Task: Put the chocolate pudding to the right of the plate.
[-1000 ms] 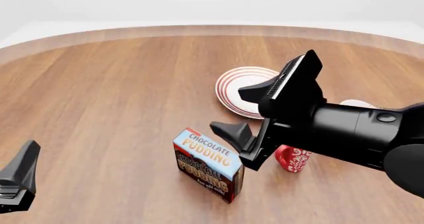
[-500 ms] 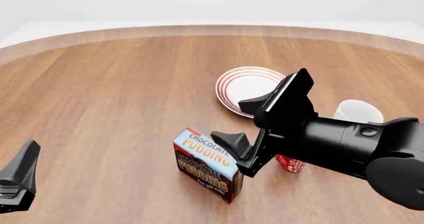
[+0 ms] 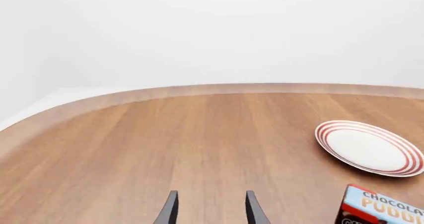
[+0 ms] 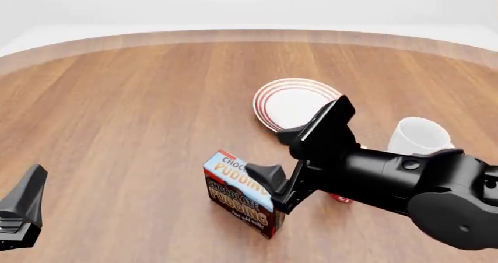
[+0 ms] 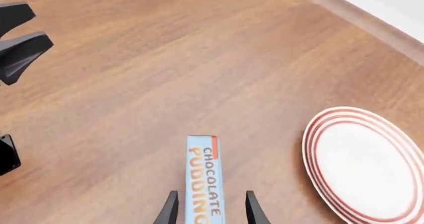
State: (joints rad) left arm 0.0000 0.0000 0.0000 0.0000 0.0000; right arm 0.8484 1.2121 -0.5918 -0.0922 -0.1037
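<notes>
Right claw [image 4: 274,155], fingers spread, straddles the chocolate pudding [image 4: 242,193], which stands on the bench [image 4: 140,111] in front of the plate [image 4: 292,102]; closing off-centre could tip the narrow carton, I judge.

Right hand [image 4: 274,153] forward, fingers spread — left hand [image 4: 20,213] low, parted

Simulated tabletop scene, smooth rendered wooden table [image 4: 132,111], blank white surroundings, no room features
</notes>
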